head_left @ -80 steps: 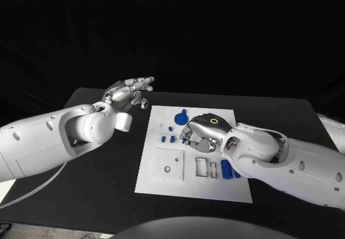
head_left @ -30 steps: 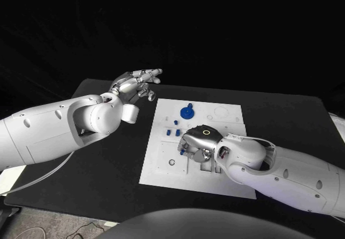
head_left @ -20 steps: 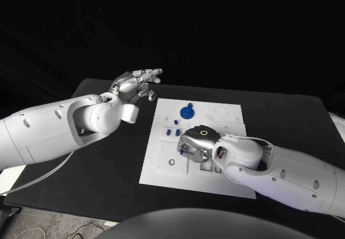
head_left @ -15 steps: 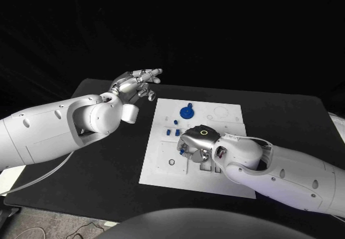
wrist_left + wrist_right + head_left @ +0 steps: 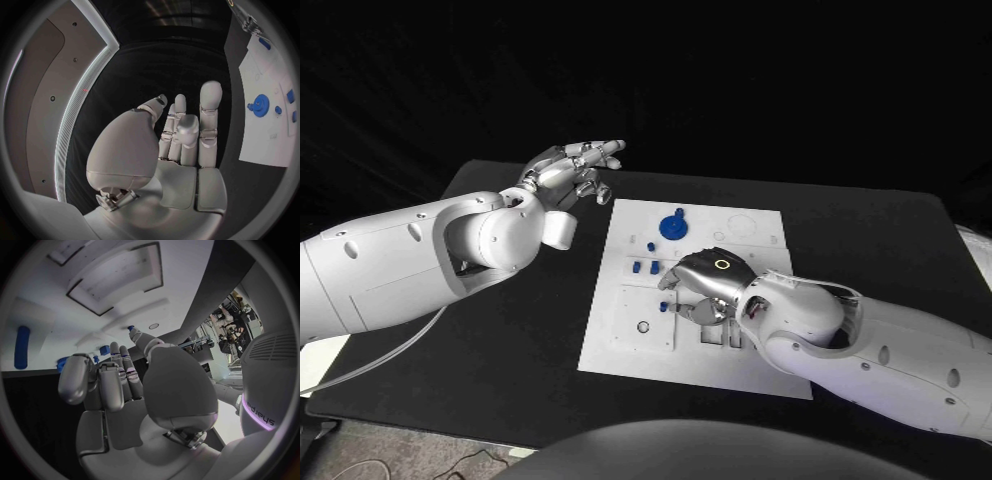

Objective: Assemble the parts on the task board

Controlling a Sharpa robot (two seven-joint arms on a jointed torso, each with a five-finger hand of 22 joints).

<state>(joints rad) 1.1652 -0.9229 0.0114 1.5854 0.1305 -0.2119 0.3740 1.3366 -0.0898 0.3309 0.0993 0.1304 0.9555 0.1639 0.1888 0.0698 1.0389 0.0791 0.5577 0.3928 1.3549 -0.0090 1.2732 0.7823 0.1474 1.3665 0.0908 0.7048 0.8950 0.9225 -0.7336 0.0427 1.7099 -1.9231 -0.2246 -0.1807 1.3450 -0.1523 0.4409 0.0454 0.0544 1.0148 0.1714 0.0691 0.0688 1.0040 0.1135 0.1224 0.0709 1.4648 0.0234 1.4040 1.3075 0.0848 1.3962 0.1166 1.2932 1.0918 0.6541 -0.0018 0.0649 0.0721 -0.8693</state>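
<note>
Head view shows the black bench point(image 5: 502, 330) as the largest thing, with the white task board point(image 5: 625, 355) lying flat near its middle. The left arm point(image 5: 401, 265) reaches in over the bench's left side, and its left hand point(image 5: 571, 172) hangs above the far left part of the bench, just beyond the board's far left corner and apart from it. That hand's fingers are partly bent, one curled toward the thumb, with nothing between them; the left wrist view confirms an empty, only partly open left hand point(image 5: 178, 137) with the board off to one side. The right arm point(image 5: 877, 345) lies across the board's right half, covering much of it. The right hand point(image 5: 704, 285) sits low over the board's middle, beside the rectangular recesses, fingers bent downward toward the surface. From the right wrist view the right hand point(image 5: 119, 385) has its fingers curled partway and close together, tips near a small blue part, but I cannot tell whether it grips anything. A blue gear point(image 5: 671, 227) stands on the far part of the board, and small blue parts point(image 5: 643, 266) lie between it and the right hand.
</note>
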